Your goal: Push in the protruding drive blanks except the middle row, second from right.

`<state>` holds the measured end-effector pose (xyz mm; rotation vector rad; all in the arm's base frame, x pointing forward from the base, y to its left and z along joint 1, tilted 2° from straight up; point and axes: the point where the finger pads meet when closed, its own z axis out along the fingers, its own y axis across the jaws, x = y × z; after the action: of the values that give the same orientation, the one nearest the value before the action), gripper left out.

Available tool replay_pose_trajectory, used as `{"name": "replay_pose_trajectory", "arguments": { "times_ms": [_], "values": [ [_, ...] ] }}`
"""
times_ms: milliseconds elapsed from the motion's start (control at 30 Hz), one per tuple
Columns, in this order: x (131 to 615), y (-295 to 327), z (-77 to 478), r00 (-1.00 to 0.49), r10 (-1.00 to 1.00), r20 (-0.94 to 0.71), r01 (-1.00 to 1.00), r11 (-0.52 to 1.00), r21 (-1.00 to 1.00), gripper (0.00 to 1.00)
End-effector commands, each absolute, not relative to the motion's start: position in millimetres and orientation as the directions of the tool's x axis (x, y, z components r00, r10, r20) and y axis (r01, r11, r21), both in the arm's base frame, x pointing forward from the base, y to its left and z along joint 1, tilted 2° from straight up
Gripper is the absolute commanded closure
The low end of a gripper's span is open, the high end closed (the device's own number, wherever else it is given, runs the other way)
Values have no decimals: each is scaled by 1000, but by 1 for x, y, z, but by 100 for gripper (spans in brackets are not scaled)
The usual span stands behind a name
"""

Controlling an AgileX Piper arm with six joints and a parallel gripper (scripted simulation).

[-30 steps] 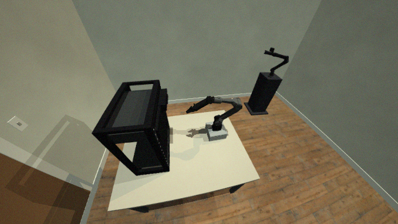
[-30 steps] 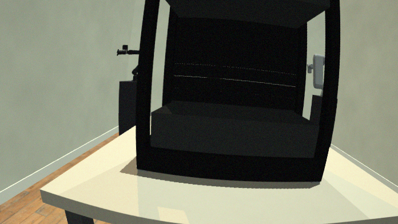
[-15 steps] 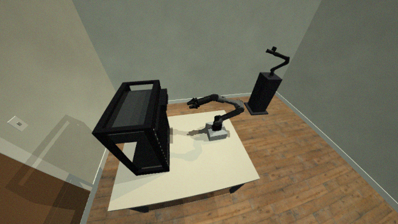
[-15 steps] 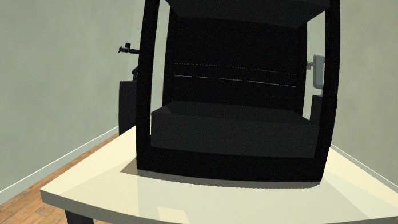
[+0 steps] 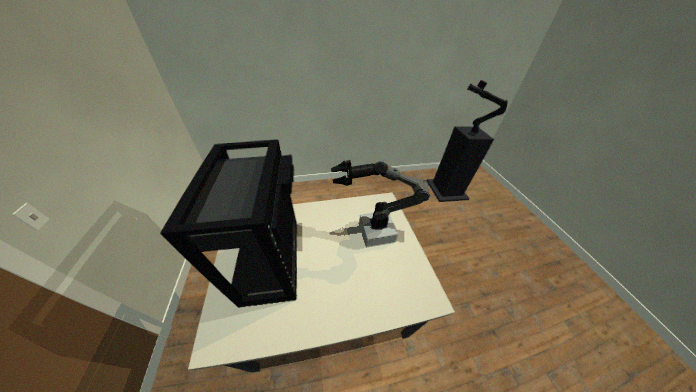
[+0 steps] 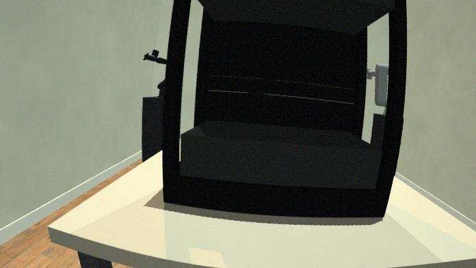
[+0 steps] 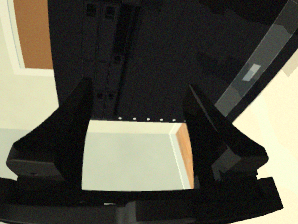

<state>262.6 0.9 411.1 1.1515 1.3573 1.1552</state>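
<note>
The black rack (image 5: 240, 220) stands on the left of the cream table, with the storage chassis in it. Its front faces right, toward the arm. A protruding dark part (image 5: 286, 169) shows at the front's upper far side; single blanks cannot be told apart. My gripper (image 5: 341, 173) is open and empty, held high in the air to the right of the rack's upper front, with a gap between them. In the wrist view the open fingers frame the dark rack front. The exterior view shows only the rack's back (image 6: 280, 113); the gripper is hidden there.
The arm's grey base (image 5: 380, 233) sits on the table (image 5: 320, 280) right of the rack. A black pedestal with a camera arm (image 5: 462, 160) stands on the wooden floor at the back right. Walls close the room behind.
</note>
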Motion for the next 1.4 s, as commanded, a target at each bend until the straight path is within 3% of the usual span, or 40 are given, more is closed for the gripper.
{"name": "replay_pose_trajectory", "arguments": {
  "times_ms": [0, 367, 1367],
  "values": [
    [260, 1, 418, -68, 995, -72, 44, 75, 996, 0],
    [251, 1, 437, -55, 998, 17, -16, -18, 1000, 0],
    [253, 1, 439, -54, 998, 29, -23, -30, 999, 0]
  ]
}}
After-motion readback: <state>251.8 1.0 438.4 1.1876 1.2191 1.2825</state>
